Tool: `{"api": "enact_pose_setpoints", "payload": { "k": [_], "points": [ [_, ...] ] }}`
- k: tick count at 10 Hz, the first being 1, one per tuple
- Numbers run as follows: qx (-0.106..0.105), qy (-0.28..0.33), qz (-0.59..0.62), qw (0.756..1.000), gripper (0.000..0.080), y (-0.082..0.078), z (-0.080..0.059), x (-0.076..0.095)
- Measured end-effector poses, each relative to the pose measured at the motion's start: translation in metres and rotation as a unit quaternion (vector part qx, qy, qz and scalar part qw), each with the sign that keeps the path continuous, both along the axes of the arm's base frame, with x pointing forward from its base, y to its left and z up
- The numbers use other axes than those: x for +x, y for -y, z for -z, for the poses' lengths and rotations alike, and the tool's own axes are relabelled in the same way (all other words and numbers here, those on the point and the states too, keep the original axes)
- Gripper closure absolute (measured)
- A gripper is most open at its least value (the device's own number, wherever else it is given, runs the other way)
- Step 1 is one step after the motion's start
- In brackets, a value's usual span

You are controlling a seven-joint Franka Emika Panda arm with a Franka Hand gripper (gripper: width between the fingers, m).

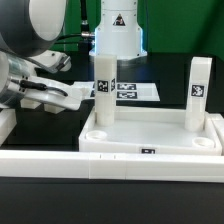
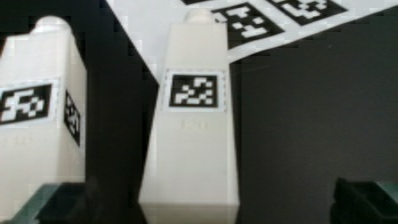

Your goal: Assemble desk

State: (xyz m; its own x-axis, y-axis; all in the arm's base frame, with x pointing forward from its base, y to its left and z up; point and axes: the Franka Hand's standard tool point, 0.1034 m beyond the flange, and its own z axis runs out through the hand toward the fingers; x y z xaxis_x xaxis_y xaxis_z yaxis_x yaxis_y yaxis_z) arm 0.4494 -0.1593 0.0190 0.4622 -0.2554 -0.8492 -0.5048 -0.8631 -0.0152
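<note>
Two legs upright in one desk tray, fingers spread about a loose leg outside it.

Nearest, one long white rail (image 1: 60,165) lies across the black tabletop (image 1: 60,208). Behind it the single desk tray (image 1: 150,143) holds two tagged parts, both upright: a leg block (image 1: 104,90) at its 9 o'clock end and a second leg block (image 1: 200,90) at 3 o'clock. The fingers (image 1: 78,96) come in from 9 o'clock. In the wrist view they stand apart on either side of the loose leg, clamped on nothing. Farther back lies one marker board (image 1: 135,92), then one white column (image 1: 118,30) with a warning triangle.
</note>
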Motion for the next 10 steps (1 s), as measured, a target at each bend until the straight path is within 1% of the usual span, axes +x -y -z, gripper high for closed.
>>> {"api": "enact_pose_setpoints", "payload": {
  "k": [4, 7, 9, 10],
  "points": [
    [-0.004, 0.008, -0.002, 1.0, 0.0151, -0.003, 0.009, -0.001],
    [-0.002, 0.005, -0.003, 1.0, 0.0151, -0.006, 0.015, -0.008],
    [0.0, 0.005, -0.002, 1.0, 0.0424, -0.005, 0.016, -0.009],
    [-0.001, 0.005, -0.002, 1.0, 0.0511, -0.005, 0.016, -0.009]
  ]
}}
